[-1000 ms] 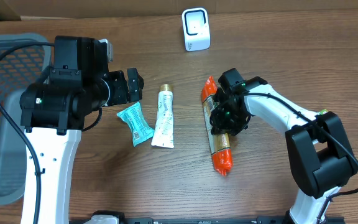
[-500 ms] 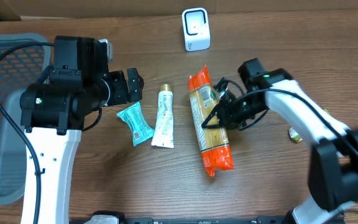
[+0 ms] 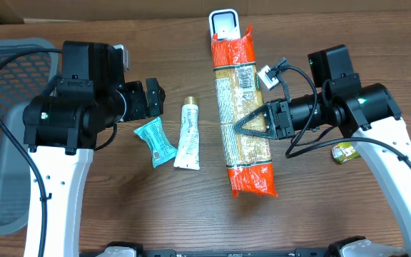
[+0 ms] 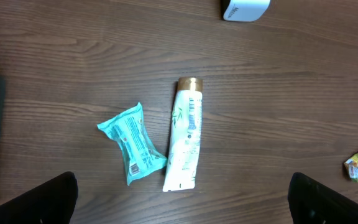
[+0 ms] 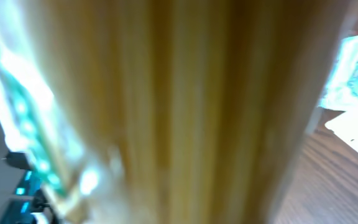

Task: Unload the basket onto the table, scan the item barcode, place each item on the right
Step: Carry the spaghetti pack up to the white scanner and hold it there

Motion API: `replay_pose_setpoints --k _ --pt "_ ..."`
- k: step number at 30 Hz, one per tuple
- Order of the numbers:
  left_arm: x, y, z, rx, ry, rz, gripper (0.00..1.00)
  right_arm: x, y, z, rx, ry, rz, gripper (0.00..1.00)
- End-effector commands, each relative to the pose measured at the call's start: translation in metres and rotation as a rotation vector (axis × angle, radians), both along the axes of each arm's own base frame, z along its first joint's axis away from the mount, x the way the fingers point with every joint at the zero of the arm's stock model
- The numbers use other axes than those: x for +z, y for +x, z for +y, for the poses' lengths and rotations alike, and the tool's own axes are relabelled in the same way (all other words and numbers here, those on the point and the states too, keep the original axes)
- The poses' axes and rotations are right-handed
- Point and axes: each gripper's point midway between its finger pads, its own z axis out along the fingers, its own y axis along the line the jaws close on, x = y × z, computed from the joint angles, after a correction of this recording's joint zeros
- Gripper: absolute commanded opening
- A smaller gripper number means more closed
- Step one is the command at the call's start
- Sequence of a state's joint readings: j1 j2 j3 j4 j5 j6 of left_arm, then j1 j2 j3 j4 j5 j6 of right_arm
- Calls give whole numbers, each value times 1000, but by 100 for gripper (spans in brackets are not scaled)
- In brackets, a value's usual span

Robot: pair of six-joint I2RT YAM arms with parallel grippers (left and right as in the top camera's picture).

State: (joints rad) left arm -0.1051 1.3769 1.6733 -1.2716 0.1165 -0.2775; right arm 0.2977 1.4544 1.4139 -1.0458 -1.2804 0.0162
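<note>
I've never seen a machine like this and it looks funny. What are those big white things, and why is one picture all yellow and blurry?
They are two robot arms, each with two fingers. The top picture looks down from above the table. The right fingers are shut on a long pasta pack, lifted near the white scanner. The blurry picture comes from a camera on that wrist, so the pack fills it. The other wrist camera looks down from the left arm, whose fingers are open and empty. On the table lie a teal packet, a tube and a small green wrapper.
</note>
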Motion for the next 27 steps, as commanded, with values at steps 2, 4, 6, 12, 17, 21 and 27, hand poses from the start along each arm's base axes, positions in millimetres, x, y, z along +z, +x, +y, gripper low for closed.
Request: replay_pose_setpoints --k 2,4,6,12,17,21,27 --pt "-2 1 -2 -21 5 3 99 40 -14 -1 53 117 -40 4" --pt "-2 1 -2 -22 5 2 99 37 -9 -1 33 95 -44 4" --pt "-2 1 -2 -21 5 3 100 24 6 -1 -50 8 -29 4" --pt "-2 1 -2 -22 5 2 100 -6 64 -10 -365 -249 -51 3" --pt "-2 1 -2 -21 5 3 100 -10 121 -27 -573 -539 -148 3" --pt "-2 1 -2 -21 5 3 100 -22 169 -40 -688 -820 -231 4" --pt "-2 1 -2 -21 5 3 99 -64 244 -75 -926 -1273 -424 4"
